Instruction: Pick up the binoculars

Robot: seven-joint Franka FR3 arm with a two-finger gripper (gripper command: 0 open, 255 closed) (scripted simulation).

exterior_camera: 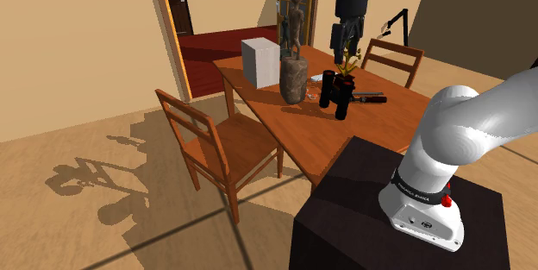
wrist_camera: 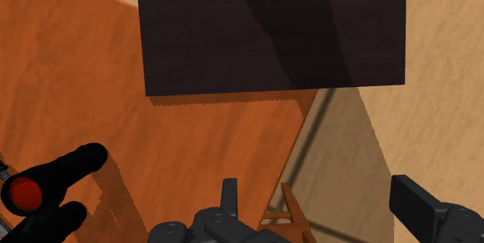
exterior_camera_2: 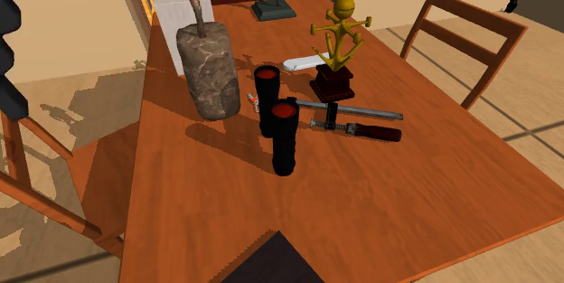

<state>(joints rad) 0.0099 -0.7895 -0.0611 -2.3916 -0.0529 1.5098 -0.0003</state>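
Binoculars (exterior_camera_2: 278, 123) stand on end on the orange-brown wooden table (exterior_camera_2: 407, 200), two black tubes side by side with red lenses facing up. They sit between a mottled grey stone block (exterior_camera_2: 210, 73) and a bar clamp (exterior_camera_2: 357, 114) that lies flat, with a golden figure (exterior_camera_2: 342, 33) on a dark base just behind them.

The gripper (exterior_camera: 347, 51) hangs high above this cluster, and its fingers (wrist_camera: 229, 195) are spread wide with nothing between them. In the wrist view the binoculars (wrist_camera: 46, 191) lie off to one side of the gripper (wrist_camera: 316, 195), well outside the gap, while the dark stand (wrist_camera: 271, 39) and the table edge lie ahead.

The tubes look rigid, smooth and matte, so they should not give under pressure but may slip against hard pads. The piece is probably of moderate weight. Being tall on narrow ends, it seems likely to topple at a sideways nudge. The safest hold appears to be across a single barrel near its upper half, coming straight down and staying off the lenses. The stone block and the clamp are close enough to crowd the fingers.
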